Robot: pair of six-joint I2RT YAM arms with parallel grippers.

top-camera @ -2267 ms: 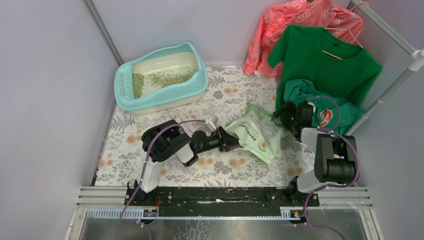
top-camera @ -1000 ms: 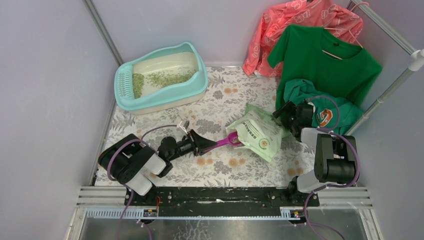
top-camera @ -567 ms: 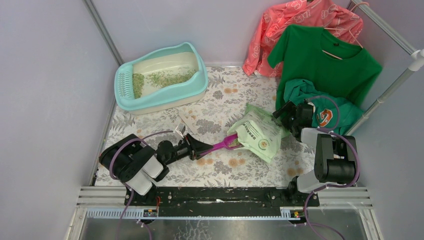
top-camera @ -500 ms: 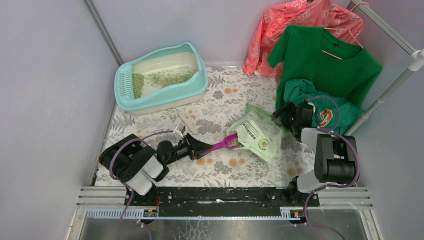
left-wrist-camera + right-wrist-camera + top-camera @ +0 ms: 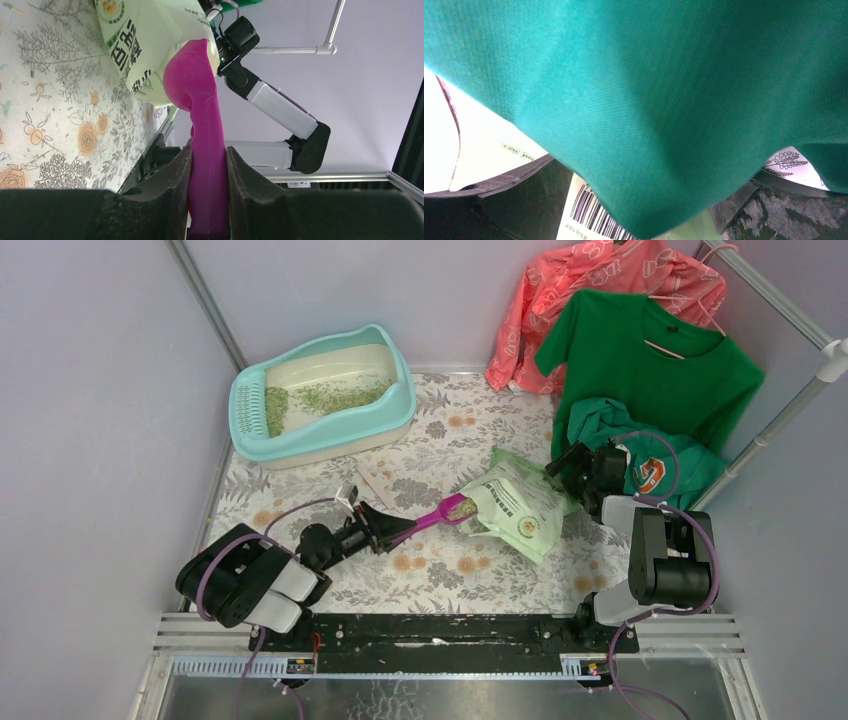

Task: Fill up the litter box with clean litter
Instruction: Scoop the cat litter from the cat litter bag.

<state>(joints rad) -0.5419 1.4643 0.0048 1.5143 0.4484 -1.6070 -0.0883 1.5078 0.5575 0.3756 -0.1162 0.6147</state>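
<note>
Draping teal cloth (image 5: 674, 100) hangs beside the right pincer (image 5: 568, 468).

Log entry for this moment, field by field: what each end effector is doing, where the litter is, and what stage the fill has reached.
left end effector: shut on the handle of the magenta plastic scoop
scoop load: clean litter in the bowl, just outside the light green printed plastic bag
right end effector: jaws wide apart at the bag's far edge, beside teal fabric
turquoise-rimmed plastic litter box: far left, with a thin partial layer of litter
stage: scoopful not yet delivered
</note>
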